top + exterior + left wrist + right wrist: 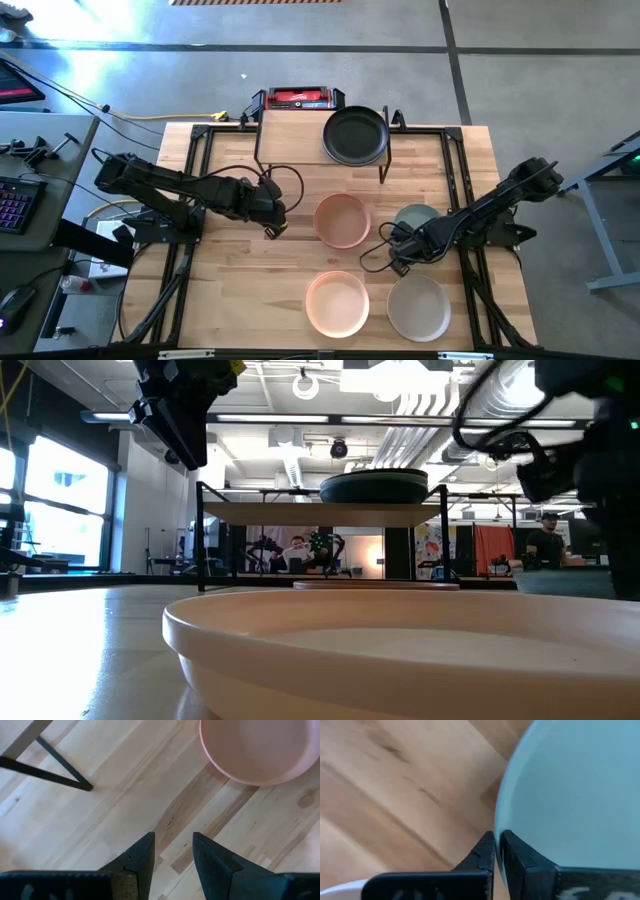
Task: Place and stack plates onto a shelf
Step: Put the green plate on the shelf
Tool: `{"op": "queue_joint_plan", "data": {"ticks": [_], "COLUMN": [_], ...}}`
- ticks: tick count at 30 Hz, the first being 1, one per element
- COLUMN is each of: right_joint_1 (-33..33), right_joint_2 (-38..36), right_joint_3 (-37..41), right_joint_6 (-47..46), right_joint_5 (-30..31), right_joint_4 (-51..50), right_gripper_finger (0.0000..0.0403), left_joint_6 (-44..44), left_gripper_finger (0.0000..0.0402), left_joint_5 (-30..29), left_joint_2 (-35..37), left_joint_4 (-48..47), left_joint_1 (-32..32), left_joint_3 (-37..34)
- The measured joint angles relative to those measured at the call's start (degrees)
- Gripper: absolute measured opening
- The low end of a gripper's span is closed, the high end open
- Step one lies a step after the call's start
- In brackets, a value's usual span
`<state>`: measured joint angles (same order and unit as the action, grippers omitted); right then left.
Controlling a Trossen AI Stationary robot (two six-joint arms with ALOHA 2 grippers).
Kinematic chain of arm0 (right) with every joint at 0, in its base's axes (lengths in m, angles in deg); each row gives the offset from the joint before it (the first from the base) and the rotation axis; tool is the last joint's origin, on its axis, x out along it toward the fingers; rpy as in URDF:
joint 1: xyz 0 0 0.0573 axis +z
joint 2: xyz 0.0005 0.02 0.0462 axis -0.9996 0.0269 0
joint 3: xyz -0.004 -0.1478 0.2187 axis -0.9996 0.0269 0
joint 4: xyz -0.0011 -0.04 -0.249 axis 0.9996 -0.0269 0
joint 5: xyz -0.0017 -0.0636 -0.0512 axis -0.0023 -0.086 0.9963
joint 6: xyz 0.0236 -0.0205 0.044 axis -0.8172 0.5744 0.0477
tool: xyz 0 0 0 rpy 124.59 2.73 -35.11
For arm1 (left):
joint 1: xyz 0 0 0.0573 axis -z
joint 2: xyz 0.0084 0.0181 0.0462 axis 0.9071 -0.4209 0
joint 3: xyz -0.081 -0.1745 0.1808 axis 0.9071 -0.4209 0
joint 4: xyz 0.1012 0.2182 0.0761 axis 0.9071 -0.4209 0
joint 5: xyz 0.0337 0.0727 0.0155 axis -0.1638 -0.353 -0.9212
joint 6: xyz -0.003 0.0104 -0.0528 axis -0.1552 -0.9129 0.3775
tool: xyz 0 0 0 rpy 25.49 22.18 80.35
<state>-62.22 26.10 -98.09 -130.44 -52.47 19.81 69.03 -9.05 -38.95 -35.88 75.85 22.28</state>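
The right claw [496, 851] is clenched on the near-left rim of the pale green plate [416, 217], right on the bench [230, 300]. Lift it level, then carry it to the shelf [290, 135]. The left claw [172, 851] waits released.

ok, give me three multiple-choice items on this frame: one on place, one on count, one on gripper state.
1. Where is the black plate?
A. on the shelf
B. on the table's front edge
C. in the left gripper

2. How many plates lie on the table, off the shelf?
A. two
B. four
C. six

3. What is the right gripper doing?
A. hanging open over bare wood
B. shut on the pale green plate's rim
C. holding a black plate

Key: 1 A, it sits on the wooden top's right half. 2 B, two peach-pink, one pale green, one cream-white. 3 B, its fingers pinch the rim, while the left gripper is open over wood.
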Motion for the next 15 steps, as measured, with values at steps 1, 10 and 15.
{"op": "queue_joint_plan", "data": {"ticks": [1,10,15], "right_joint_1": [0.00,0.04,-0.39], "right_joint_2": [-0.07,-0.15,-0.18], "right_joint_3": [-1.12,-12.80,-19.41], "right_joint_6": [0.62,8.58,13.07], "right_joint_5": [0.20,2.61,5.39], "right_joint_4": [-0.57,-11.31,-16.06], "right_gripper_finger": [0.0002,0.0000,0.0000], "left_joint_6": [1.16,10.39,10.45], "left_gripper_finger": [0.0122,0.0122,0.0122], "left_joint_5": [0.03,5.22,9.32], "left_joint_2": [0.00,0.00,0.00], "left_joint_4": [0.16,6.63,13.93], "left_joint_1": [-0.20,-3.28,-5.73], "left_joint_3": [0.00,0.00,0.00]}}
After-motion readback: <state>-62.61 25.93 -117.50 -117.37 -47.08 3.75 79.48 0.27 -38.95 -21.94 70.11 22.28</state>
